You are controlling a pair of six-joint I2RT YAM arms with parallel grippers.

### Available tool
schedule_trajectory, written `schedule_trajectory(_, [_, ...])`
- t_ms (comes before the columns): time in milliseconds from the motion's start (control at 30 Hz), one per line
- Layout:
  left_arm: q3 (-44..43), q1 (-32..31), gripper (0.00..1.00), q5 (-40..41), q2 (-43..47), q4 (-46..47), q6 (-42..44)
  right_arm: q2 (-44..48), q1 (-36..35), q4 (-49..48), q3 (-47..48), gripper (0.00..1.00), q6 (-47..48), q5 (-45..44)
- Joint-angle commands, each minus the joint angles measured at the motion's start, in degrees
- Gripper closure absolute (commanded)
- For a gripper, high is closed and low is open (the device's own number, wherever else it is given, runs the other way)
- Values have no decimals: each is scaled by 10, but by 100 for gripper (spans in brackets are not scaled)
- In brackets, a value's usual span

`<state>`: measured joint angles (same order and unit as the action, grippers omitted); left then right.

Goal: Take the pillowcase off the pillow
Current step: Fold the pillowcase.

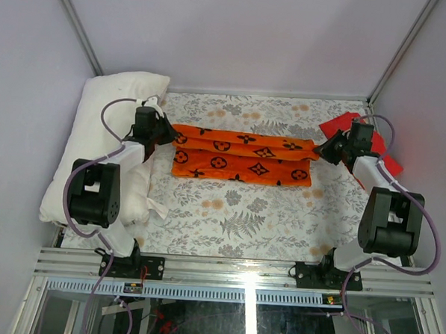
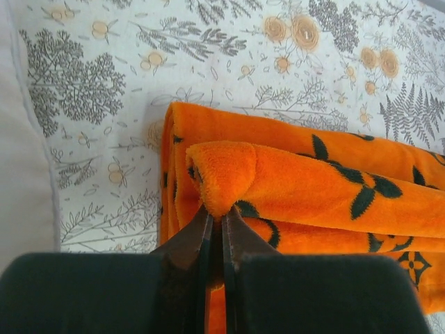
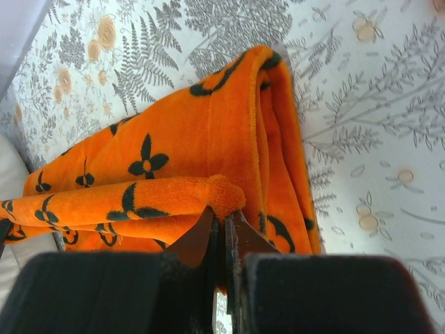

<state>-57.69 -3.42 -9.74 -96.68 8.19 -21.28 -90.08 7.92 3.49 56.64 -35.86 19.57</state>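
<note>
Pillowcase (image 1: 242,159) is off the pillow, folded lengthwise mid-table on the floral covering (image 1: 235,220) and stretched between both arms. Left gripper (image 2: 217,214): fingers pinched tight on the left-end fold. Right gripper (image 3: 222,212): likewise clamped on the right-end fold. Pillow (image 1: 98,130) lies bare along the left wall, its near part hidden behind the left arm. Red cloth (image 1: 341,127) at far right is mostly covered by the right arm; possibly folded, hard to make out.
</note>
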Motion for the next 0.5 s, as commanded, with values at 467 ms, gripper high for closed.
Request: schedule_trajectory(467, [80,7,99,14,15,25,-31,58,10,-48,-101,100,-64,-76])
